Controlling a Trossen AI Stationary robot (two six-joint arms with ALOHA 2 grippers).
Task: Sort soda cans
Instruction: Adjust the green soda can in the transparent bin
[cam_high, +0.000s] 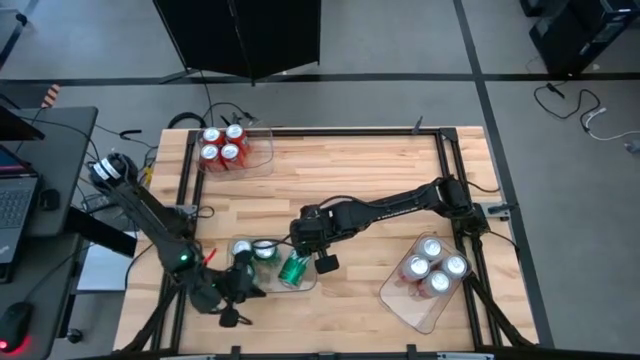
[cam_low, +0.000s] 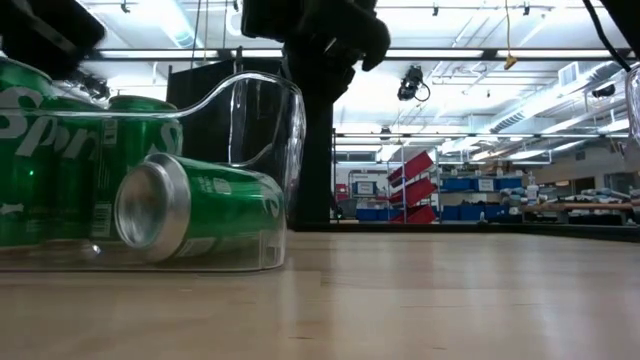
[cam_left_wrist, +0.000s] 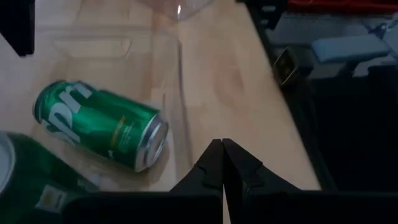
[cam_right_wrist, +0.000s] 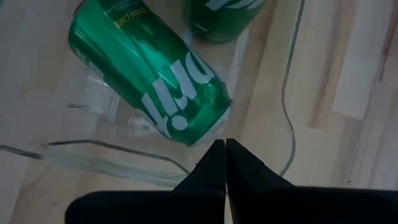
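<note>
In a clear tray (cam_high: 300, 285) at the near middle, one green soda can (cam_high: 293, 268) lies on its side next to upright green cans (cam_high: 252, 250). Red soda cans (cam_high: 222, 148) stand in a tray at the far left, and silver-white ones (cam_high: 432, 268) in a tray at the near right. My left gripper (cam_left_wrist: 222, 155) is shut and hangs at the green tray's near-left corner (cam_high: 243, 287). My right gripper (cam_right_wrist: 224, 152) is shut and hangs just above the lying can's end (cam_right_wrist: 211, 127), at the tray's right side (cam_high: 322, 262). Neither visibly touches a can.
The lying green can (cam_low: 195, 215) rests against the tray's clear end wall (cam_low: 290, 150). Bare wood stretches between the trays and toward the far edge. Black frame rails (cam_high: 445, 170) run along the table's sides. A desk with a laptop (cam_high: 15, 200) stands off to the left.
</note>
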